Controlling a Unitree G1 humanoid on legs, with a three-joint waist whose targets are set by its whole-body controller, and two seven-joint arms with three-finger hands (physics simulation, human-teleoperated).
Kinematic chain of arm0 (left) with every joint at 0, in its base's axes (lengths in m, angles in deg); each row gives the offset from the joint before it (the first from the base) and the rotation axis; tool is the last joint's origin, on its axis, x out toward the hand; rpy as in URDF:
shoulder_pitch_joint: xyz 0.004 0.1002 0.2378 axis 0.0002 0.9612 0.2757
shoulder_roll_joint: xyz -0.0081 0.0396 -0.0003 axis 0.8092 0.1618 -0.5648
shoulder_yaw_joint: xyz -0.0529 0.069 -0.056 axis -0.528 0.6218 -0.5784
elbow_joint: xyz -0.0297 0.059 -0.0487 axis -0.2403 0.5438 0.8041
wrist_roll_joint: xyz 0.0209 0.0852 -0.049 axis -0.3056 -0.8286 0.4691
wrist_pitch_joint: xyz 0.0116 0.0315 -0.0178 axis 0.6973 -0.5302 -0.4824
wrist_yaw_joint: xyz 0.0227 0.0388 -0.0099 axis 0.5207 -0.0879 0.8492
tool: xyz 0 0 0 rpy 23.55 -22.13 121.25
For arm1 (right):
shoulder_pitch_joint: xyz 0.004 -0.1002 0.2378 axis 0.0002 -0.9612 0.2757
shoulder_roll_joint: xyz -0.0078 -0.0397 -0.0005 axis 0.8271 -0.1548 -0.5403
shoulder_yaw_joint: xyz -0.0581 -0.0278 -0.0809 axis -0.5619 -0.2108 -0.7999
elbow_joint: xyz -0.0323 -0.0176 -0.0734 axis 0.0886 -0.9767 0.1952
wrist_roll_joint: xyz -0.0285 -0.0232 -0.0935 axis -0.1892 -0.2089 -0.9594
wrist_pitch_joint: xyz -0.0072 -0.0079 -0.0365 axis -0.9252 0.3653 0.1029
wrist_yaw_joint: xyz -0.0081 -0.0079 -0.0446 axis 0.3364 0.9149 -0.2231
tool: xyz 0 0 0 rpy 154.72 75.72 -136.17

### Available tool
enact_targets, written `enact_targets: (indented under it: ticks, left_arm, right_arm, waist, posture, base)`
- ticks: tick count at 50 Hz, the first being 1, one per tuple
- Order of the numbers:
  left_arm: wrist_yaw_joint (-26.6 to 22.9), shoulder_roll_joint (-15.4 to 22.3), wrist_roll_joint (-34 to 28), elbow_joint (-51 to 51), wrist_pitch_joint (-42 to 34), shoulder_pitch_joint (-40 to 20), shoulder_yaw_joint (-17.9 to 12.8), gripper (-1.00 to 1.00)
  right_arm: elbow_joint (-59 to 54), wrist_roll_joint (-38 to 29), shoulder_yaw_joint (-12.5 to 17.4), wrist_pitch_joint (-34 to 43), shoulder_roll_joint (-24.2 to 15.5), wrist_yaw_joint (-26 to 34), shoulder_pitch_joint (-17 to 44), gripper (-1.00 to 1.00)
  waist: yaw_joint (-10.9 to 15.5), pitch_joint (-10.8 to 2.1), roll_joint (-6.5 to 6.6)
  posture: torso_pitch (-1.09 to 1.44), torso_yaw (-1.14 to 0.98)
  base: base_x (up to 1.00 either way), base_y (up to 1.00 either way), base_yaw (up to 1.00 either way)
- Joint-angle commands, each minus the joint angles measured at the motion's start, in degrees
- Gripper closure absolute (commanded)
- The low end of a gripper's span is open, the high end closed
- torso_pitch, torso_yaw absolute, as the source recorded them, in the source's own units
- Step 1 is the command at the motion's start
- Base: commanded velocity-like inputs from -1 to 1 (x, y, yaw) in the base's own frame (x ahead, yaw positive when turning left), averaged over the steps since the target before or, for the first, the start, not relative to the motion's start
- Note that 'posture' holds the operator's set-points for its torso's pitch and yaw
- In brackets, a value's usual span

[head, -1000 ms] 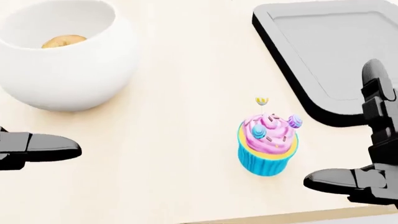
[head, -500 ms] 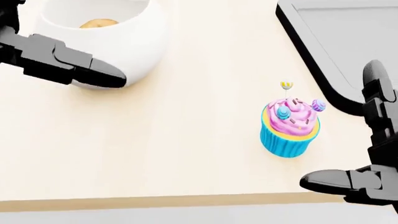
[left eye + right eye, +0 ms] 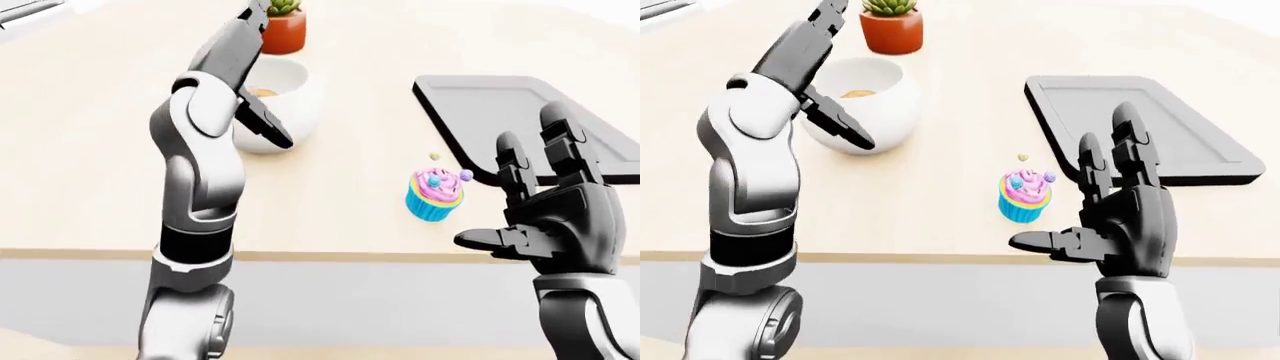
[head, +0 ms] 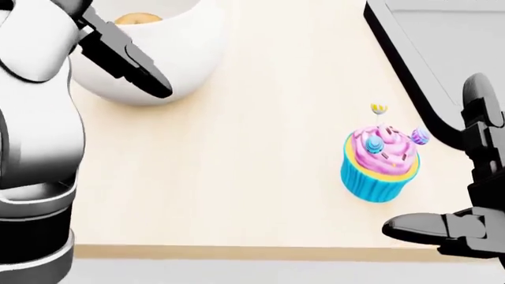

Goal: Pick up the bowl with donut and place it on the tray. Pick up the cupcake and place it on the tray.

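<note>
Left hand (image 3: 835,112) now raised to the bowl with donut (image 3: 865,101) at upper left on the desk (image 3: 940,172), fingers unclenched beside its wall, right hand (image 3: 1120,217) spread near cupcake (image 3: 1026,195), tray (image 3: 1140,124) bare, grasp pending.

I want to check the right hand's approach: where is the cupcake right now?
In the right-eye view the cupcake stands on the table right of centre, just left of the open right hand, between the white bowl and the empty tray.
</note>
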Motion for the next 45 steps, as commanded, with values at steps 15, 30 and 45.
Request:
enact_targets:
  ticks: [15,30,45]
  left_arm:
    - [1.59,-1.06,-4.77,8.87,9.24,-3.98,-0.16,-1.00]
    - [3.47,-1.51,-6.94,15.04,12.58,-0.81,0.34,-1.00]
    - [2.25,-2.02,-10.40,18.26,13.53,1.13,0.70,-0.86]
  right_arm:
    - [1.65,2.65,2.02,-2.01,-1.40,-0.67,0.80,-1.00]
    - [2.00,3.65,2.85,-1.60,-2.01,-1.38,1.00,-1.00]
    - [1.46,4.65,3.70,-1.94,-2.54,-1.70,1.17,-1.00]
  waist:
    - [-0.01,-1.47,-0.24]
    - [-0.14,-1.49,-0.13]
    - [0.10,-1.60,-0.02]
  posture:
    - [0.00,0.00]
    - [0.00,0.00]
    - [0.00,0.00]
  base:
    - [0.00,0.00,0.00]
    - [0.00,0.00,0.00]
    - [0.00,0.00,0.00]
